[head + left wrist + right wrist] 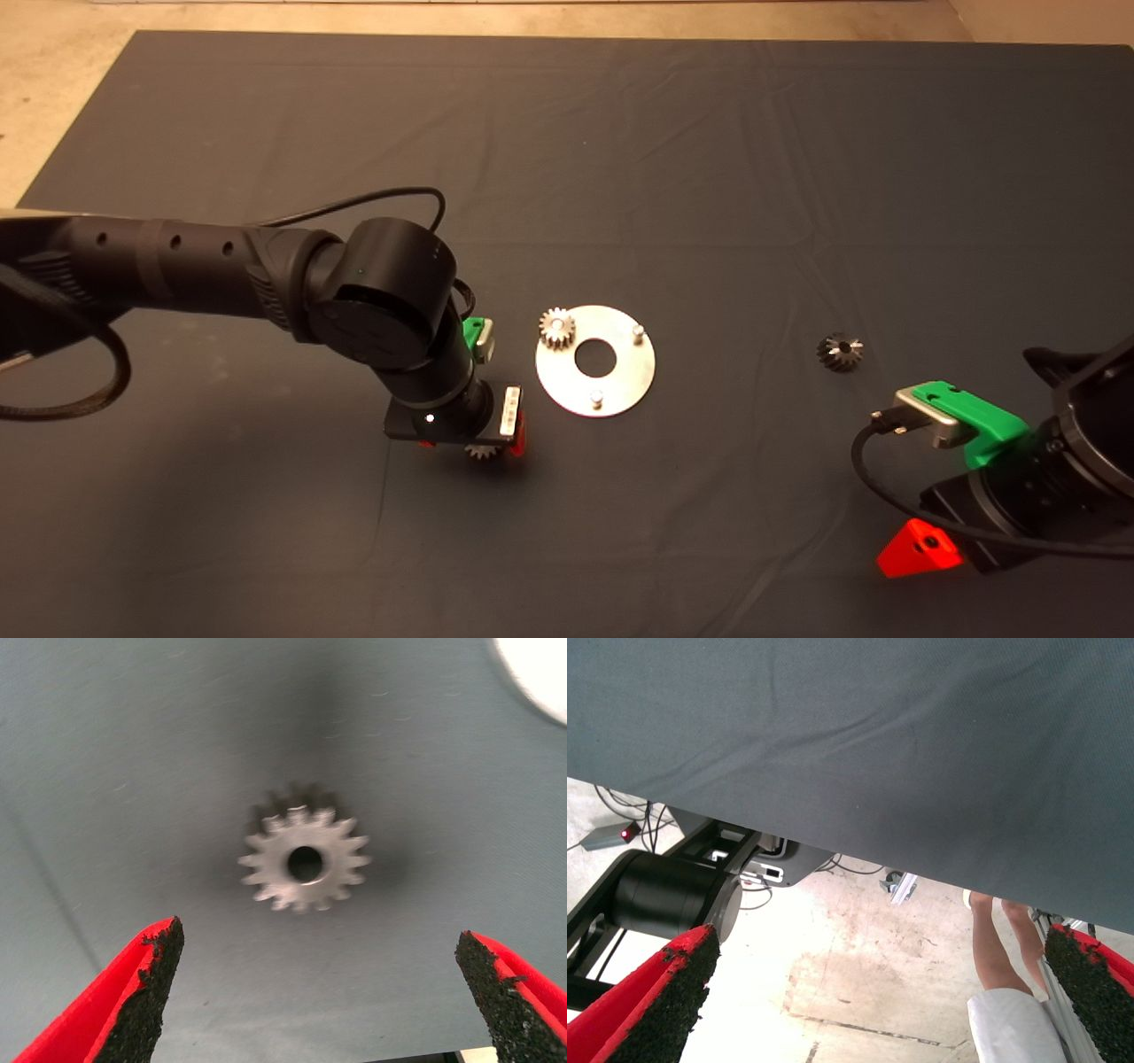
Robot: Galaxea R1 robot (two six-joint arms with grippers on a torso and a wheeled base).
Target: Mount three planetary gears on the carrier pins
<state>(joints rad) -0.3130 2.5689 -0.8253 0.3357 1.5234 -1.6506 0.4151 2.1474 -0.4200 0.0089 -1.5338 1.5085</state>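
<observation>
The left gripper [310, 992] hangs over the dark mat [709, 159], its two red fingers [133, 983] spread wide apart and touching nothing. Between them, flat on the cloth, lies a bright gear [304, 859]: silvery metal, short teeth all around, a round centre hole, its axis pointing straight up to the camera. In the head view this gear [483, 452] shows only partly under the gripper, at about 8 o'clock from the round plate [620, 390] and just beside it.

The plate is flat, shiny and thin, with a large hole in the middle. A second silvery gear [557, 329] sits on the plate's edge at 10 o'clock. Two bare pins [637, 331] stand upright at 2 and 6 o'clock.

The darker gear [839, 352] lies on the mat, well apart at 3 o'clock from the plate.

The right gripper [877, 1010] waits at the lower right edge, fingers wide apart, holding nothing; beyond the mat's edge its camera shows the floor and a person's legs [992, 939].
</observation>
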